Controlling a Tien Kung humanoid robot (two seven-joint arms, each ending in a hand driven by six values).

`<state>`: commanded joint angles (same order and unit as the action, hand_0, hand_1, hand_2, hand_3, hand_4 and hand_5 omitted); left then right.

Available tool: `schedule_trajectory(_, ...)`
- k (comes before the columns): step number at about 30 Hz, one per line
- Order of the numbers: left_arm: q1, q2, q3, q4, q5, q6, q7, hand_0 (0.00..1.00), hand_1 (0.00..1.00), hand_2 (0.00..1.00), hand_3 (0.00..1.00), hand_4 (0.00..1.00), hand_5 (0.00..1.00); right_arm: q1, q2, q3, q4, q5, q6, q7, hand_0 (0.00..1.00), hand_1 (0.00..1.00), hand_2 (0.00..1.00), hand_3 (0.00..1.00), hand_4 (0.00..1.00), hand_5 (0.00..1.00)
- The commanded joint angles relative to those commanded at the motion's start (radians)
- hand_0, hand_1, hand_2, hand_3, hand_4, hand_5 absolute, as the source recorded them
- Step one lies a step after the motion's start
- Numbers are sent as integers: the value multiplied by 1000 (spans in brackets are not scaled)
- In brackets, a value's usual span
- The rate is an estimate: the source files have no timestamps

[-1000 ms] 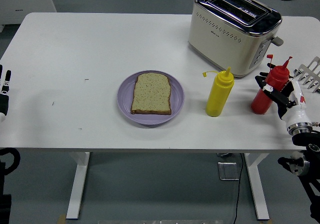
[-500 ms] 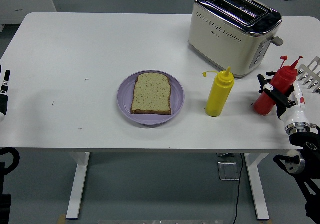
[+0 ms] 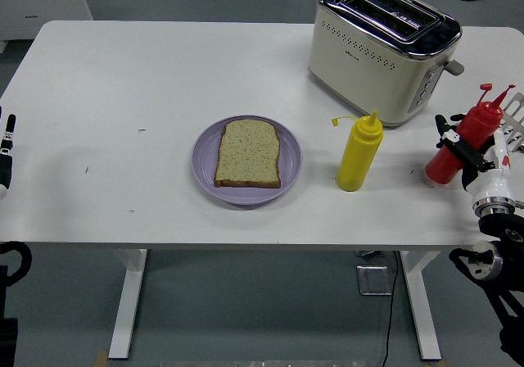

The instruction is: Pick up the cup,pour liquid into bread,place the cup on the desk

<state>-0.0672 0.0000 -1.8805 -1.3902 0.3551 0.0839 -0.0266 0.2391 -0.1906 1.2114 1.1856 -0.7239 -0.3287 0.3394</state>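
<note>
The right hand [image 3: 473, 156] reaches in from the right edge on a white wrist, its black fingers [image 3: 453, 142] curled in a grasp, while the left hand [image 3: 6, 154] rests at the left edge, fingers pointing up.

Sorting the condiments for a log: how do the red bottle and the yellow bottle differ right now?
The red bottle is tilted and gripped by the right robot hand; the yellow bottle stands upright, untouched. The red one is at the table's right edge, the yellow beside the plate. Both have pointed nozzles.
</note>
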Motion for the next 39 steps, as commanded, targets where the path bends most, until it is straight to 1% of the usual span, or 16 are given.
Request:
schedule_trajectory(3, 0, 0, 0, 0, 0, 0, 0, 786, 743, 732, 686, 569, 998, 0, -1, 5, 5, -10, 0, -12, 2, 2, 129, 254, 883, 226)
schedule_trajectory(4, 0, 0, 0, 0, 0, 0, 0, 787, 743, 732, 687, 569, 998, 0, -2, 6, 7, -15, 1, -16, 2, 2, 77, 207, 931, 352)
schedule_trajectory(9, -1, 0, 0, 0, 0, 0, 0, 787, 743, 732, 687, 569, 998, -3, -6, 21, 28, -41, -4, -27, 2, 2, 77, 207, 931, 352)
schedule_trajectory(10, -1, 0, -1, 0, 0, 0, 0, 787, 743, 732, 687, 570, 998, -3, -9, 29, 37, -52, -8, -29, 2, 2, 54, 189, 923, 399)
schedule_trajectory(15, -2, 0, -2, 0, 0, 0, 0, 787, 743, 732, 687, 570, 998, 1, -21, 64, 75, -98, -7, -48, 2, 2, 54, 189, 923, 399)
schedule_trajectory(16, -2, 0, -2, 0, 0, 0, 0, 788, 743, 732, 687, 569, 998, 5, -27, 75, 92, -120, -5, -54, 2, 2, 53, 191, 898, 411)
schedule_trajectory(21, -3, 0, -4, 0, 0, 0, -1, 788, 743, 732, 687, 569, 998, 24, -53, 100, 142, -199, -14, -72, 2, 2, 53, 191, 898, 411)
schedule_trajectory(26, -3, 0, -3, 0, -1, 0, -1, 788, 743, 732, 687, 568, 998, 56, -77, 113, 191, -335, -37, -101, 2, 2, 60, 200, 891, 408)
schedule_trajectory(28, -3, 0, -4, 0, 0, 0, -1, 788, 743, 732, 687, 568, 998, 74, -87, 104, 206, -407, -61, -120, 2, 2, 62, 211, 878, 391)
schedule_trajectory(34, -2, 0, -6, 0, 0, 0, -1, 788, 743, 732, 687, 568, 998, 135, -109, 52, 237, -656, -134, -170, 2, 2, 70, 216, 867, 380)
schedule_trajectory(39, -1, 0, -7, 0, 0, 0, -2, 788, 743, 732, 687, 568, 998, 202, -122, -4, 248, -862, -160, -218, 2, 2, 70, 216, 867, 380)
